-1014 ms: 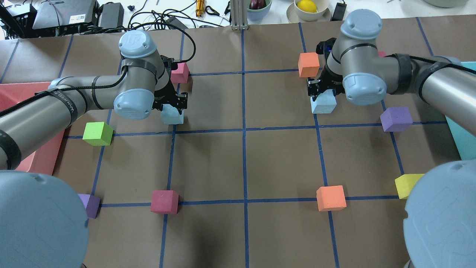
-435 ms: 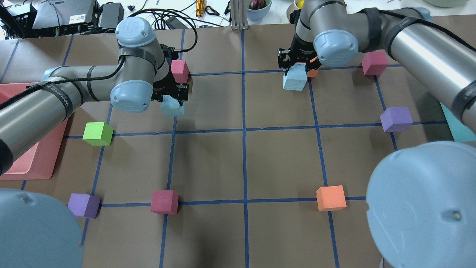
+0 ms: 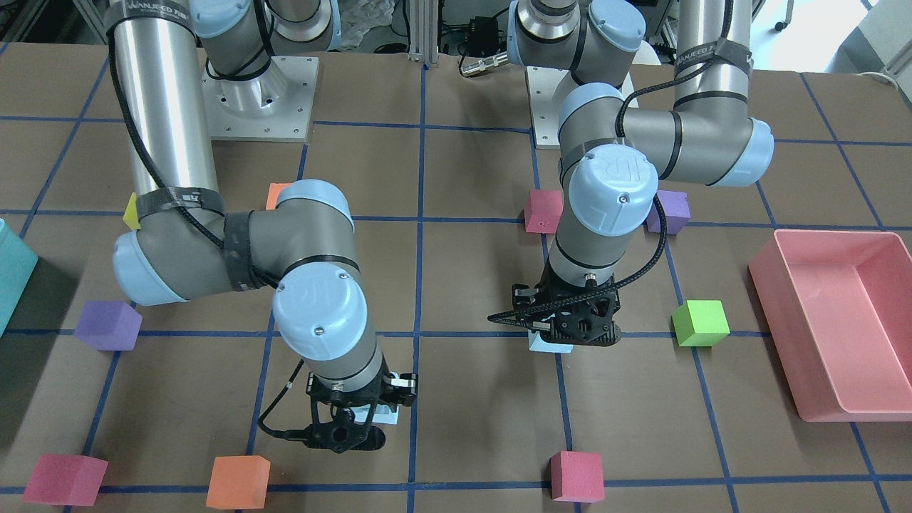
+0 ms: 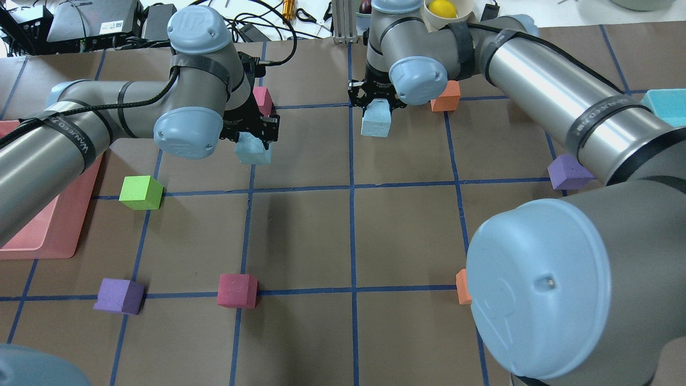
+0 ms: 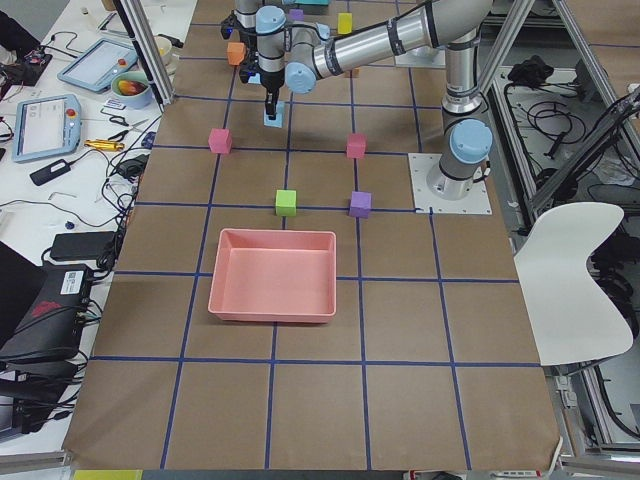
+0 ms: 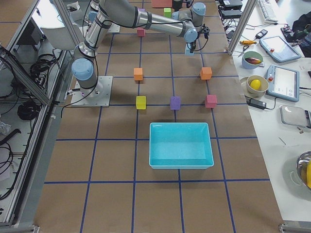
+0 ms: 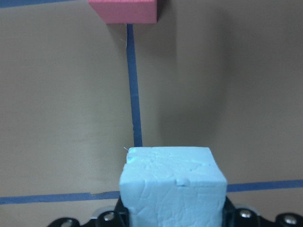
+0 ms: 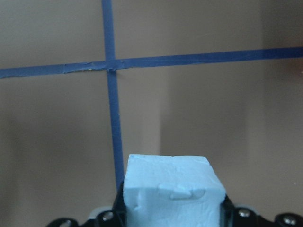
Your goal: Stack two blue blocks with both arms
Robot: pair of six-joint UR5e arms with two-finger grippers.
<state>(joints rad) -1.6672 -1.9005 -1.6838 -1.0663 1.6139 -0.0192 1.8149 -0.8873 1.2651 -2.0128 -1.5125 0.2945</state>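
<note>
The left fingers (image 4: 269,133) are clamping one blue block (image 4: 253,151) from both sides, holding it above the bench (image 4: 300,230), a little nearer than a pink cube (image 4: 261,99). The right fingers (image 4: 356,98) are gripping the other blue block (image 4: 375,122), holding it beside the far centre line, left of an orange cube (image 4: 446,96). The two blocks are hanging well apart, the right one farther back.

Brown table (image 4: 407,230) with foam cubes (image 4: 237,290), pink tray (image 3: 848,313), teal bin (image 6: 181,144)
</note>
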